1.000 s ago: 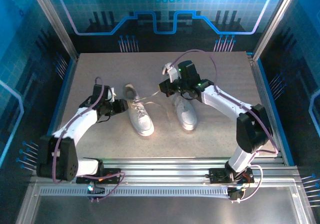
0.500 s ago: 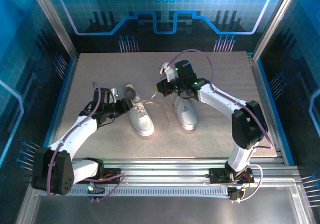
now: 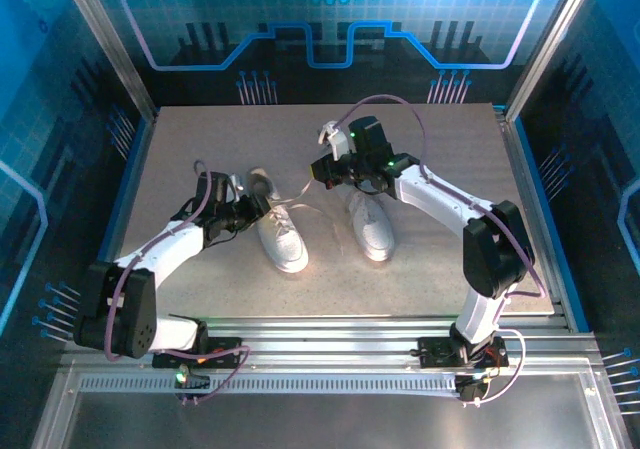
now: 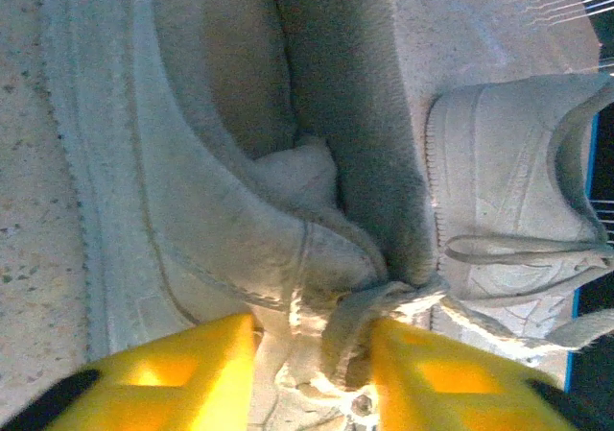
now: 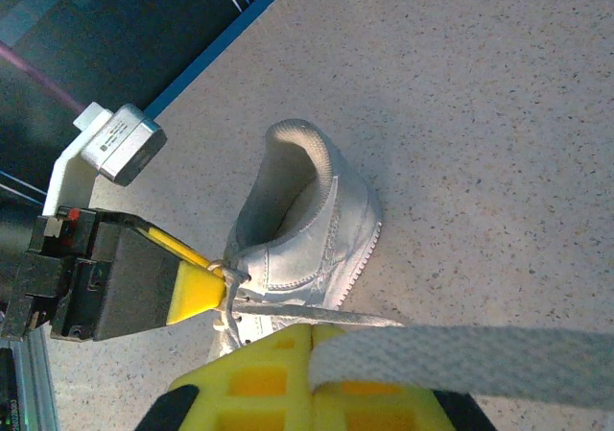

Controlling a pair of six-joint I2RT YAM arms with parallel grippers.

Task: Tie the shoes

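Looking down from above, I have both shoes near the middle of the worktop (image 3: 440, 279), toes toward 6 o'clock and heels toward 12. The left shoe (image 3: 282, 237) lies at 9 o'clock of the right shoe (image 3: 372, 231), close beside it but not touching. The left jaws sit at the left shoe's 9 o'clock side, level with its top eyelets. In the left wrist camera their yellow fingers (image 4: 182, 369) stand partly apart, straddling the lace crossing (image 4: 350, 340) where it bunches at the tongue. One finger touches that bunch and the other is clear of it, so I read them as not clamped on anything. I judge they are placed there to pin the crossing down so the knot cannot slip loose. The right jaws hover at 9 o'clock of the right shoe's heel. They are closed flat on a free lace (image 5: 460, 349) of the left shoe, which runs out between their fingers (image 5: 278, 378). That lace stretches toward 1 o'clock from the eyelets, sagging in a loose curve, I think to draw slack out before a loop is formed. The right shoe's laces look untied, so I judge the task far from finished.
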